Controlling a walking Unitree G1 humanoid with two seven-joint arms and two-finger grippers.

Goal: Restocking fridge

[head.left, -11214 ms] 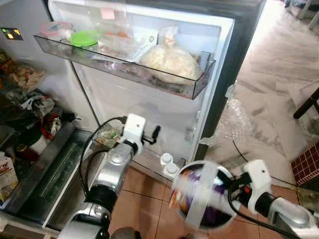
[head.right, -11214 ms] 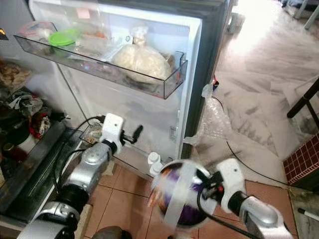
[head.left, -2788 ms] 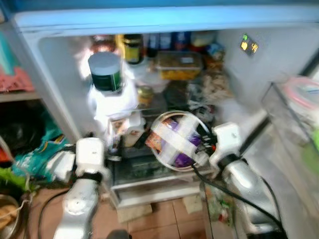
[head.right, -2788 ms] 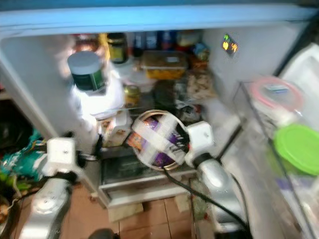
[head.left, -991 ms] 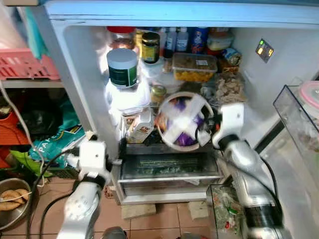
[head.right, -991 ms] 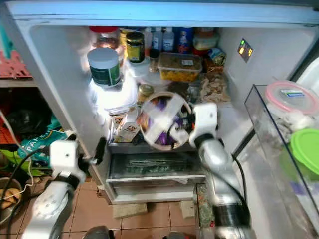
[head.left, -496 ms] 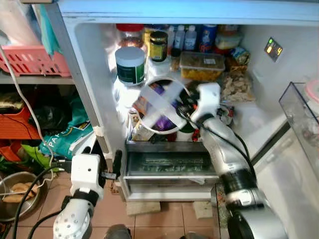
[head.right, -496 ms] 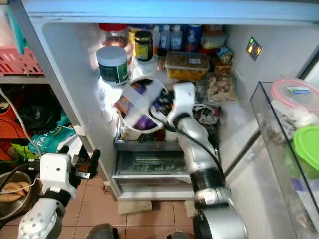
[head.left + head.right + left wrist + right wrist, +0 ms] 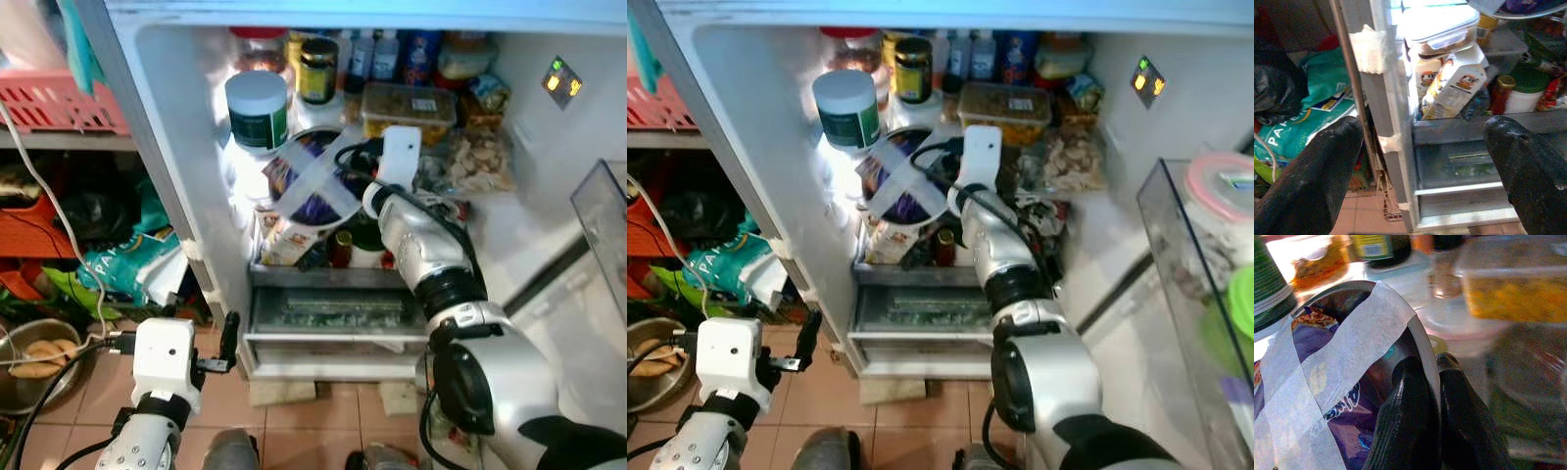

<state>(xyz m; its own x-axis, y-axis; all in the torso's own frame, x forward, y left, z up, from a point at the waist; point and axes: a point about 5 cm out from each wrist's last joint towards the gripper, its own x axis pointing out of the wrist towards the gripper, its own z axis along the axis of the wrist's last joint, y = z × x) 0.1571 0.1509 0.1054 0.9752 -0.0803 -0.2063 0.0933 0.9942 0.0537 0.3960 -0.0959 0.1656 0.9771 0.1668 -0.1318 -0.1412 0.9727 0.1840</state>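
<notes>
A home kitchen: an open, crowded fridge (image 9: pixel 176 147) with jars (image 9: pixel 257 110), terracotta floor tiles (image 9: pixel 59 431), a pink basket (image 9: pixel 59 103).

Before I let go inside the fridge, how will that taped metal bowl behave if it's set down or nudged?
The bowl looks rigid; the right gripper pinches only its thin rim, so it may swing. Its round shape could rock on the crowded shelf. The tape strips should hold the purple packets in.
</notes>
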